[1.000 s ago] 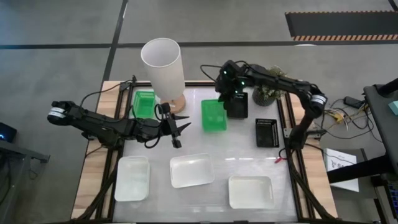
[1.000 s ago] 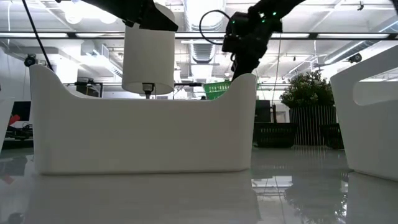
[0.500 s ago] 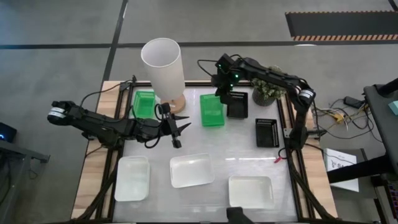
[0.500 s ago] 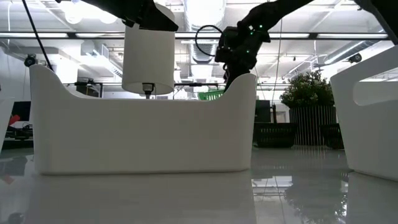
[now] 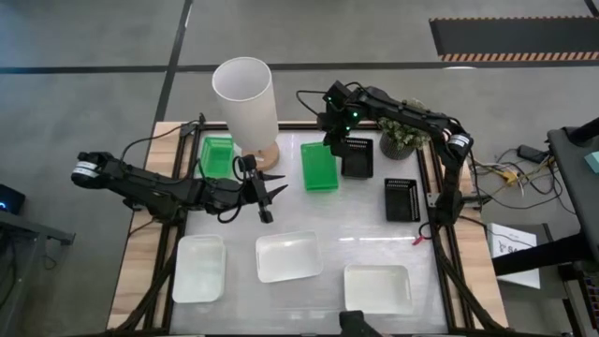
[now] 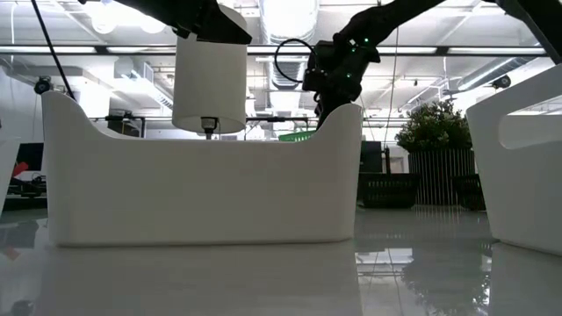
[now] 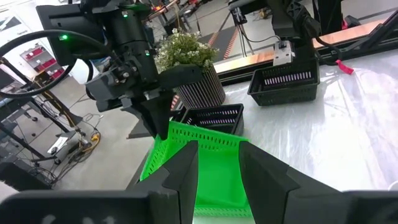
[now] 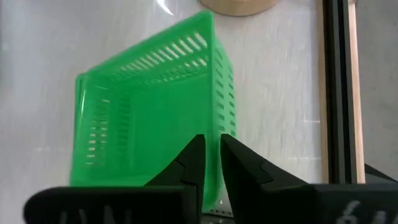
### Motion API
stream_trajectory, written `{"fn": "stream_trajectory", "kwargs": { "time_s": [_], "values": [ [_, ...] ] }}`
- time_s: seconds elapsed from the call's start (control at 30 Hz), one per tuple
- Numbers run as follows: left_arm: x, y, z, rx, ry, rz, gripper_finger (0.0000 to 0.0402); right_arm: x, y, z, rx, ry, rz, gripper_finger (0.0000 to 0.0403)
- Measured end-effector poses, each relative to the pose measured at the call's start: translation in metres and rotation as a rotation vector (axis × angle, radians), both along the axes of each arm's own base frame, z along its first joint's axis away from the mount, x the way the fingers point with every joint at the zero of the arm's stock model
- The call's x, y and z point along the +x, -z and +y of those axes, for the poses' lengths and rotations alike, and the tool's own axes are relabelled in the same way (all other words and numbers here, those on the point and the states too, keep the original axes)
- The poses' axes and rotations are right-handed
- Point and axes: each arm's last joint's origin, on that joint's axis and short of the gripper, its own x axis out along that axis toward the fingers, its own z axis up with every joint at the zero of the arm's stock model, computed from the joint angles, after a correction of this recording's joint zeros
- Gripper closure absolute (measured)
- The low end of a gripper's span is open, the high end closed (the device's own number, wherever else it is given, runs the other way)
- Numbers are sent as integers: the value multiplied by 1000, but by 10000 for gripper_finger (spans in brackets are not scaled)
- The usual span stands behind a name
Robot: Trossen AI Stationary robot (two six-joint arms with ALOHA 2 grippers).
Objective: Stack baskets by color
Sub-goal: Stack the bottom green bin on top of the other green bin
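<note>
A bright green basket (image 5: 319, 168) is held above the table's far middle, also showing in the right wrist view (image 8: 149, 106) and the left wrist view (image 7: 205, 168). My right gripper (image 5: 330, 143) stands at its far right corner, shut on its wall. A second green basket (image 5: 217, 156) sits beside the lamp. Two black baskets (image 5: 357, 157) (image 5: 401, 198) stand at the right. Three translucent white baskets (image 5: 199, 268) (image 5: 289, 256) (image 5: 377, 287) rest along the near side. My left gripper (image 5: 271, 192) hovers open left of the green basket, holding nothing. My right gripper pinches the rim of the green basket's far short wall at its right end (image 8: 214, 140), one finger inside the basket and one outside. The fingers (image 7: 160, 118) slant down from the far side. The basket's bottom is in the air above the table.
A tall white lamp (image 5: 243, 98) on a wooden foot stands at the far left, next to the second green basket. A potted plant (image 5: 401, 140) sits at the far right. In the low view a white basket (image 6: 202, 175) fills the foreground.
My right gripper has gone toward the table's far side and a little down with the green basket. The basket, held tilted above the table a second ago, has shifted slightly toward the far edge and is still held above the table.
</note>
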Motion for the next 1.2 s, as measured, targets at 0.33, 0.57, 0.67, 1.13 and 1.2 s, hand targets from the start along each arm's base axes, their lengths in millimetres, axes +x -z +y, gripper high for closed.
{"fn": "stream_trajectory", "kwargs": {
  "time_s": [0.33,0.57,0.67,1.13,1.2],
  "values": [
    [0,0,0,0,-1,0,302,1,-2,-1,-19,30,6,329],
    [0,0,0,0,-1,0,302,5,3,-4,-54,66,-32,366],
    [0,0,0,0,-1,0,302,6,8,-5,-57,62,-49,389],
    [0,0,0,0,0,1,302,3,38,-3,-63,77,-27,394],
    [0,0,0,0,0,1,302,4,35,-4,-76,82,-30,394]
  ]
}}
